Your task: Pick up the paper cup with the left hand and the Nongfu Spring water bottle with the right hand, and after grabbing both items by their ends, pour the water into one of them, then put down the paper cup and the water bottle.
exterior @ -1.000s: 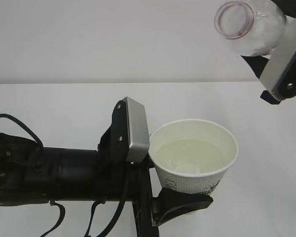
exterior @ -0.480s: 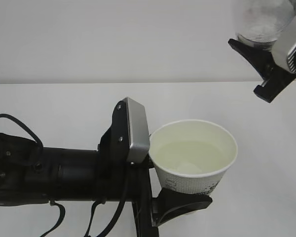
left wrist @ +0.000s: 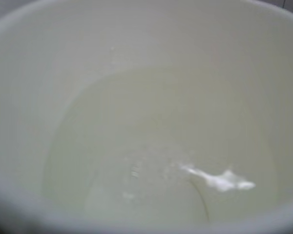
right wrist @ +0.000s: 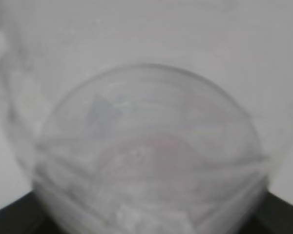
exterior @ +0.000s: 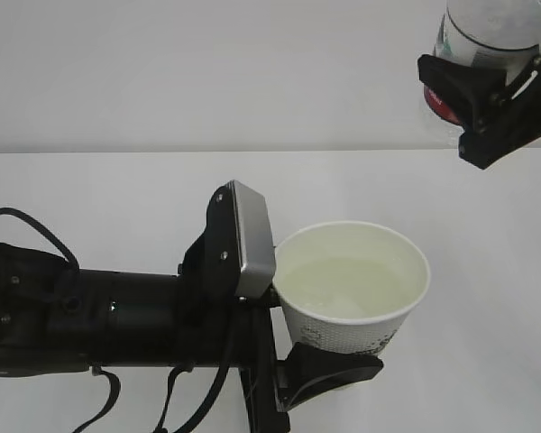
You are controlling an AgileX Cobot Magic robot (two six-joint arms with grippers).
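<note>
Spill risk: left pincer (exterior: 329,347) holding water-filled paper cup (exterior: 353,287) aloft; right pincer (exterior: 482,99) clamping Nongfu Spring water bottle (exterior: 487,27); jerky set-down sloshes.

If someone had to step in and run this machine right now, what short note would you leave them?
Left black two-fingered gripper: closed around the small white tapered paper cup, holding it upright above the white table.
Right black gripper: gripping the clear ribbed plastic water bottle, raised at the upper right, well away from the cup.
Done: the cup holds clear water; pouring looks finished.
Left: set the cup and the bottle down on the table, then release both. Lower the cup gently; it is fairly full.
</note>
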